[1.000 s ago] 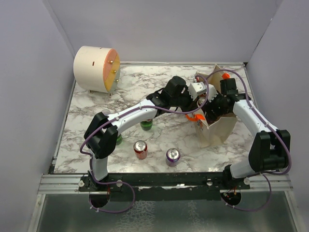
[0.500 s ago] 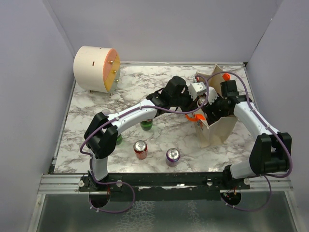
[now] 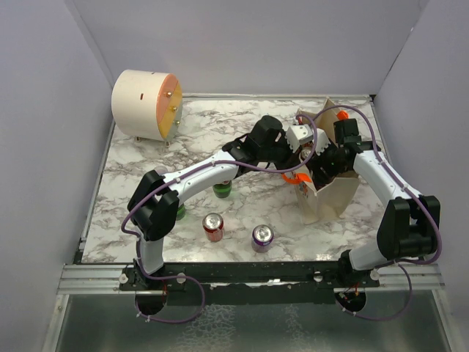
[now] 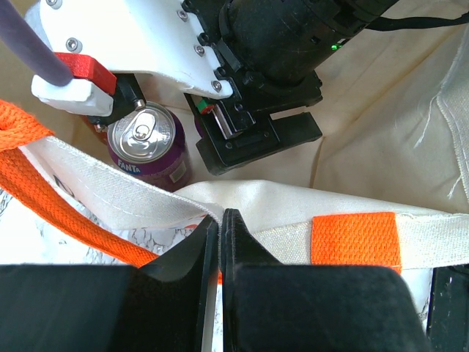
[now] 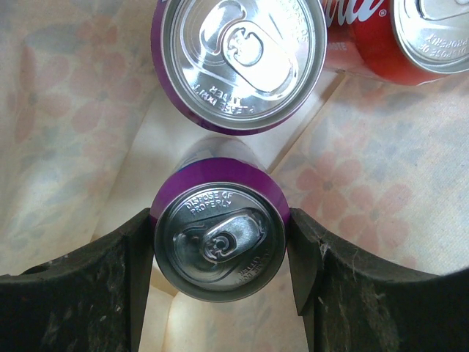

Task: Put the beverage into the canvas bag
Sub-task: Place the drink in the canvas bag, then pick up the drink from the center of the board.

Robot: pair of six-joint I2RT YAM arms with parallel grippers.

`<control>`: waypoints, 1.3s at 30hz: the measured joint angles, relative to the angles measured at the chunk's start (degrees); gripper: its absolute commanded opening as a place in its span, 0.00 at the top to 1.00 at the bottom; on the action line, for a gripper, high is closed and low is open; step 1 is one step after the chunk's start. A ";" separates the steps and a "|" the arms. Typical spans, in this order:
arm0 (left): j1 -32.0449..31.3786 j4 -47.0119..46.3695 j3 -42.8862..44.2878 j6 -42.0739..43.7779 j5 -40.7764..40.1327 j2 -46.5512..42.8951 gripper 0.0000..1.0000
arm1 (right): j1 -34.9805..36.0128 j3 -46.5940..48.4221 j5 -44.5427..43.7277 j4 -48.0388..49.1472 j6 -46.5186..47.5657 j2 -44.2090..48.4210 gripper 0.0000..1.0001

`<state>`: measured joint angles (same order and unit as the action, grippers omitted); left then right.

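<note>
Placement step, nearly done. Right end effector [image 5: 220,246] is inside the canvas bag [image 4: 381,125] at the far right of the tabletop [image 3: 205,128], jaws part-open, clamped on the beverage can [image 5: 218,213]. Left end effector [image 4: 221,257] is pinched shut on the bag rim. Next, I'd say: release, lift straight out.

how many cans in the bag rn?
3: purple can between the right jaws, second purple can beyond it, red can beside that. More may be hidden.
</note>
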<state>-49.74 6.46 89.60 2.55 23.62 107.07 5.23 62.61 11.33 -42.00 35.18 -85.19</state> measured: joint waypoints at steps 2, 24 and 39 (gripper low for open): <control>0.00 0.00 0.00 0.00 0.00 0.00 0.95 | 0.00 0.00 0.00 0.00 0.00 0.02 0.46; -0.02 0.04 0.74 -0.02 0.17 0.42 0.95 | -0.07 1.57 0.59 -0.42 -1.09 1.88 0.08; 0.00 -0.48 0.81 -3.82 -0.17 0.42 0.94 | -0.07 8.11 3.19 -2.25 -4.83 7.87 0.10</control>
<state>-49.74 5.98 90.41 -1.28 23.44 107.48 5.17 70.72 14.52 -44.25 30.35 -77.32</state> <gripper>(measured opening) 0.061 0.904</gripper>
